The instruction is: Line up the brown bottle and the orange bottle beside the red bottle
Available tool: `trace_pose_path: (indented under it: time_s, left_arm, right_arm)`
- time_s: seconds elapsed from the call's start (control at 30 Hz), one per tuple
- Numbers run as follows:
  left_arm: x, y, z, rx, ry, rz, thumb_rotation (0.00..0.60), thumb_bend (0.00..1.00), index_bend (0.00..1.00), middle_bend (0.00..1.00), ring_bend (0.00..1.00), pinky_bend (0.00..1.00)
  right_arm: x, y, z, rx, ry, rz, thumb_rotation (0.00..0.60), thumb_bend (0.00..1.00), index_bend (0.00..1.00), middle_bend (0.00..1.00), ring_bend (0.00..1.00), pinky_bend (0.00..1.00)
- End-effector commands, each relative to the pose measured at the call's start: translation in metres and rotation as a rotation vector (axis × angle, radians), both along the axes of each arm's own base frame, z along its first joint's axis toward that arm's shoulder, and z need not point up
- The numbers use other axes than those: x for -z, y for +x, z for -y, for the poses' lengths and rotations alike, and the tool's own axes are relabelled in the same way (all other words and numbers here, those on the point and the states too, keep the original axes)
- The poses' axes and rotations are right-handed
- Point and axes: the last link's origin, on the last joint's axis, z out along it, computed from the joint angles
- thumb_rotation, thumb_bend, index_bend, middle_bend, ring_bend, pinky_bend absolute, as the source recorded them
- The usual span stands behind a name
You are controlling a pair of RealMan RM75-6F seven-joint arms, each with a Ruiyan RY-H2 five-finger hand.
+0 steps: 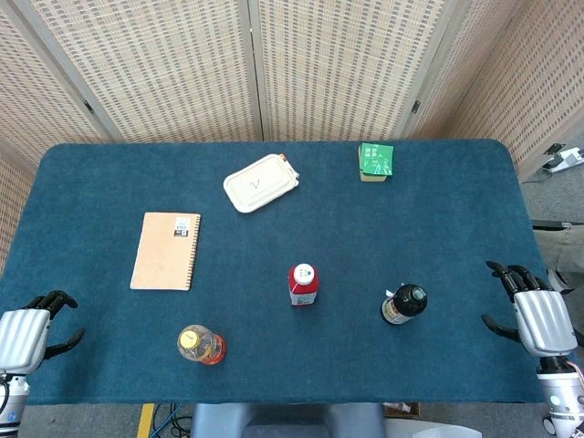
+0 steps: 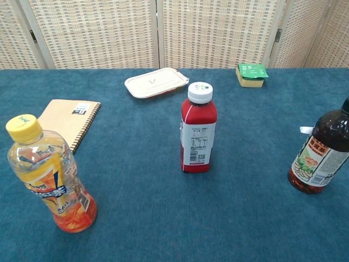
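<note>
The red bottle (image 1: pixel 304 285) (image 2: pixel 198 131) with a white cap stands upright near the table's middle. To its right stands the brown bottle (image 1: pixel 404 306) (image 2: pixel 323 154) with a black cap. The orange bottle (image 1: pixel 200 345) (image 2: pixel 52 177) with a yellow cap stands at the front left. My left hand (image 1: pixel 27 335) hovers at the table's left front corner, fingers spread, holding nothing. My right hand (image 1: pixel 537 315) hangs at the right edge, also with fingers apart and empty. Neither hand shows in the chest view.
A spiral notebook (image 1: pixel 166 250) (image 2: pixel 67 119) lies at the left. A white lidded container (image 1: pixel 262 182) (image 2: pixel 156 82) sits at the back centre. A green-topped small box (image 1: pixel 375 161) (image 2: pixel 251 75) rests at the back right. The blue cloth table (image 1: pixel 292 228) spreads under all.
</note>
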Motion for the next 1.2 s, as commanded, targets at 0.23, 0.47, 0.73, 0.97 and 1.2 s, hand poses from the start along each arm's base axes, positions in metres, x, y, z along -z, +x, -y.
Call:
trace_pose_path:
  time_s: [0.23,0.47,0.73,0.97,1.2]
  left_arm:
    - [0.0,-0.001,0.001,-0.01,-0.003,0.005,0.6,0.18,0.44,0.38,0.42,0.67]
    - [-0.003,-0.001,0.002,-0.009,0.003,0.015,0.6,0.18,0.44,0.38,0.42,0.67]
    - [-0.005,-0.002,0.003,-0.014,0.003,0.024,0.6,0.18,0.44,0.38,0.42,0.67]
    - [-0.004,-0.001,0.004,-0.01,-0.004,0.029,0.6,0.18,0.44,0.38,0.42,0.67]
    - [-0.003,0.0,0.004,-0.01,-0.012,0.028,0.6,0.18,0.45,0.38,0.42,0.67]
  right_arm:
    - [0.001,0.006,0.005,-0.023,0.016,0.041,0.6,0.15,0.19,0.3,0.2,0.4]
    - [0.016,0.023,0.019,-0.086,0.078,0.101,0.6,0.1,0.19,0.25,0.2,0.4]
    - [0.038,0.048,0.033,-0.168,0.165,0.161,0.6,0.07,0.16,0.23,0.2,0.4]
    - [0.053,0.044,0.037,-0.173,0.223,0.193,0.6,0.06,0.16,0.22,0.2,0.4]
    - [0.067,0.032,0.044,-0.157,0.252,0.231,0.6,0.05,0.16,0.21,0.2,0.39]
